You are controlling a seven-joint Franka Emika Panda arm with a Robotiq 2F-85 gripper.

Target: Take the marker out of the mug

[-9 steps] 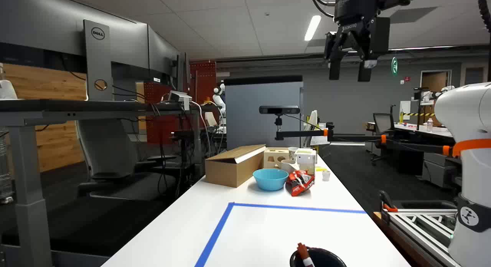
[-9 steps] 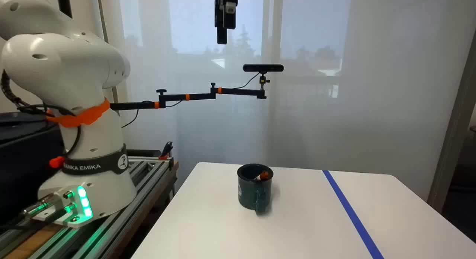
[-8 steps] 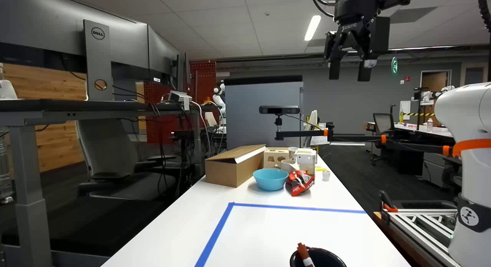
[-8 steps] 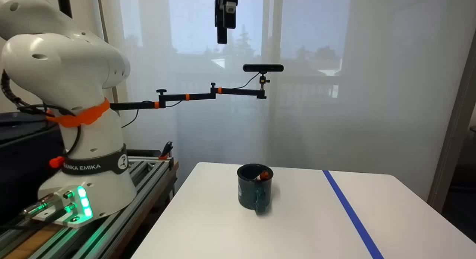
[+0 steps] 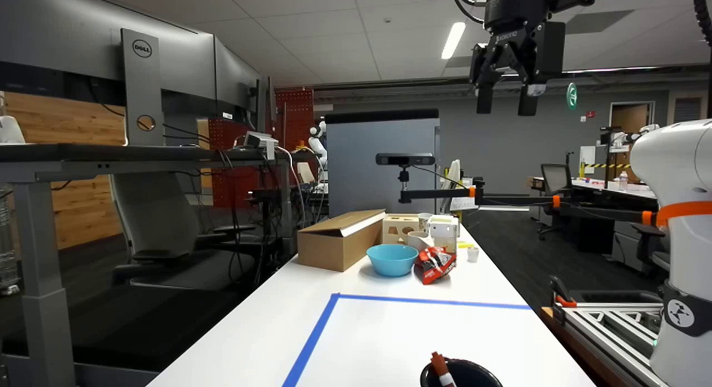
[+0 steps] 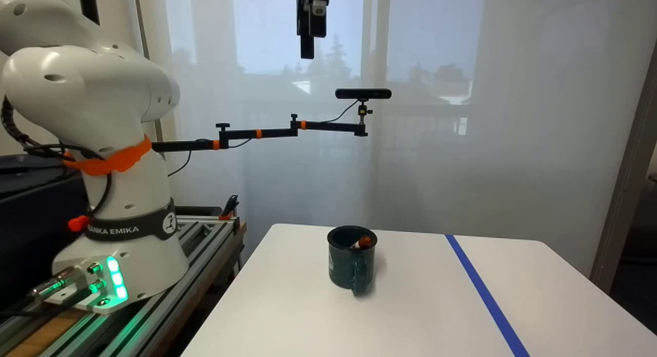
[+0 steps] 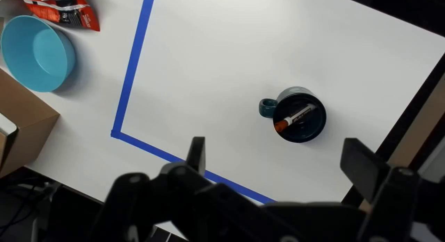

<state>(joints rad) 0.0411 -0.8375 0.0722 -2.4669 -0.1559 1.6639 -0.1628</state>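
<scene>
The dark green, nearly black mug point(image 6: 343, 267) stands upright on the white table, its handle toward the camera in this exterior view. It also shows in an exterior view, cut by the bottom edge point(image 5: 473, 373), and in the wrist view point(image 7: 309, 129). The slim marker point(image 7: 294, 117) leans inside the mug, its orange-red cap at the rim on the handle side; it shows in both exterior views point(image 5: 441, 369) point(image 6: 363, 242). My gripper point(image 7: 274, 143) is open and empty, fingers pointing down. In both exterior views point(image 5: 505, 107) point(image 6: 311, 46) it hangs high above the table and mug.
A light blue bowl point(image 5: 392, 261), a red bag point(image 5: 435, 266) and a cardboard box point(image 5: 334, 248) stand farther along the table, beyond the blue tape line point(image 5: 434, 302). A camera on a thin black arm point(image 6: 363, 94) reaches out above table height.
My gripper has risen very slightly, fingers still apart. The mug and marker have not moved.
</scene>
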